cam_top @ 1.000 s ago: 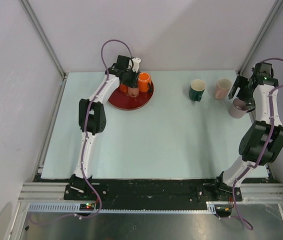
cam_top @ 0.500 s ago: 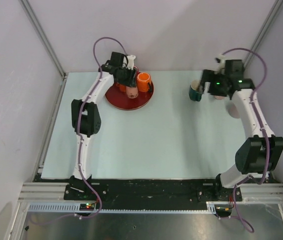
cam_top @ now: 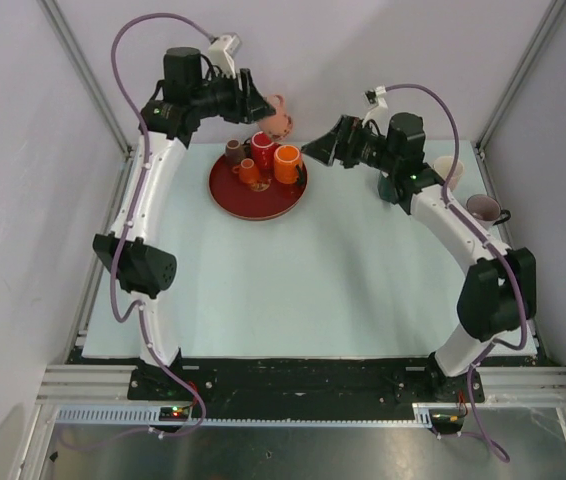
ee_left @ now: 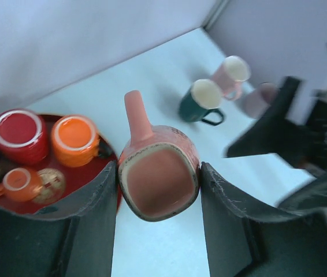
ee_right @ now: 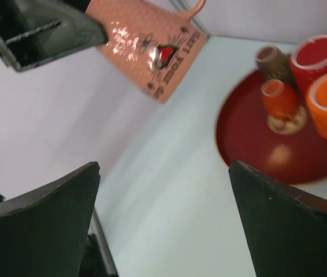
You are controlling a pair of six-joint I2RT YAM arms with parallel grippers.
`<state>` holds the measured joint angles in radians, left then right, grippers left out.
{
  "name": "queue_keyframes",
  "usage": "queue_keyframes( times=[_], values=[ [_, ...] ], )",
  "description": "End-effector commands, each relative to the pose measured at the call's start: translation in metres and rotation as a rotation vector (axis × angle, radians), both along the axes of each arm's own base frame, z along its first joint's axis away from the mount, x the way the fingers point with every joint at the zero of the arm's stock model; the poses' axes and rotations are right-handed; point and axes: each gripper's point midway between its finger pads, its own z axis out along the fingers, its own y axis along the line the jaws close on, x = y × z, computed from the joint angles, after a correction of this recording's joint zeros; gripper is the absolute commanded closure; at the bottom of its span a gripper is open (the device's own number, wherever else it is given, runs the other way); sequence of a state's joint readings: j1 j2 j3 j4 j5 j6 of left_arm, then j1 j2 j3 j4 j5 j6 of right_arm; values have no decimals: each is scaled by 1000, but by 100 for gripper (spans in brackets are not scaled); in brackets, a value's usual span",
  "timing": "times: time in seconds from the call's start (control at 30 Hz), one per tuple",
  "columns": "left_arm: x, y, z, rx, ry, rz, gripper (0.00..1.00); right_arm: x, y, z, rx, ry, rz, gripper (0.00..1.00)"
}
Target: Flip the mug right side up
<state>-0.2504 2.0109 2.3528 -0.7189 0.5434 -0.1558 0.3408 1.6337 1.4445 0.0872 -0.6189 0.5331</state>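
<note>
My left gripper (cam_top: 261, 105) is raised high above the red tray (cam_top: 225, 190) and is shut on a pink mug (cam_top: 280, 120). In the left wrist view the gripper (ee_left: 159, 193) squeezes the mug (ee_left: 159, 183) by its sides, its flat base faces the camera and its handle (ee_left: 136, 115) points away. In the right wrist view the mug (ee_right: 152, 40) hangs tilted, with its printing upside down. My right gripper (cam_top: 315, 148) is open and empty. It points at the mug from the right, a short way off, and shows open in its own view (ee_right: 163, 190).
The tray holds a red mug (ee_left: 19, 134), an orange mug (ee_left: 75, 138) and a small orange cup (ee_left: 18, 179). A green mug (ee_left: 201, 103) and a pink mug (ee_left: 230, 74) stand at the back right. Another pinkish mug (cam_top: 485, 208) stands near the right edge.
My left arm has risen from the tray, lifting the pink mug high. My right arm has swung left from the right-hand mugs towards the held mug.
</note>
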Motion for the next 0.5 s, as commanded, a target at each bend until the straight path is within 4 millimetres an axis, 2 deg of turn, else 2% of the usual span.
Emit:
queue_keyframes(
  times=[0.0,0.13,0.3,0.37,0.43,0.47],
  values=[
    [-48,-20,78,-188,-49,-133,100,-4,26,64,293,-103,112,1],
    [-59,-24,92,-231,-43,-164,100,-1,36,82,416,-91,166,1],
    [-69,-35,89,-259,2,-213,100,-9,46,110,539,-92,281,7],
    [-70,-39,87,-263,9,-221,100,-11,48,118,567,-100,308,19],
    [-69,-43,84,-264,18,-227,100,-13,49,126,580,-118,319,43],
    [-69,-44,82,-265,24,-230,100,-15,48,131,584,-131,319,60]
  ],
)
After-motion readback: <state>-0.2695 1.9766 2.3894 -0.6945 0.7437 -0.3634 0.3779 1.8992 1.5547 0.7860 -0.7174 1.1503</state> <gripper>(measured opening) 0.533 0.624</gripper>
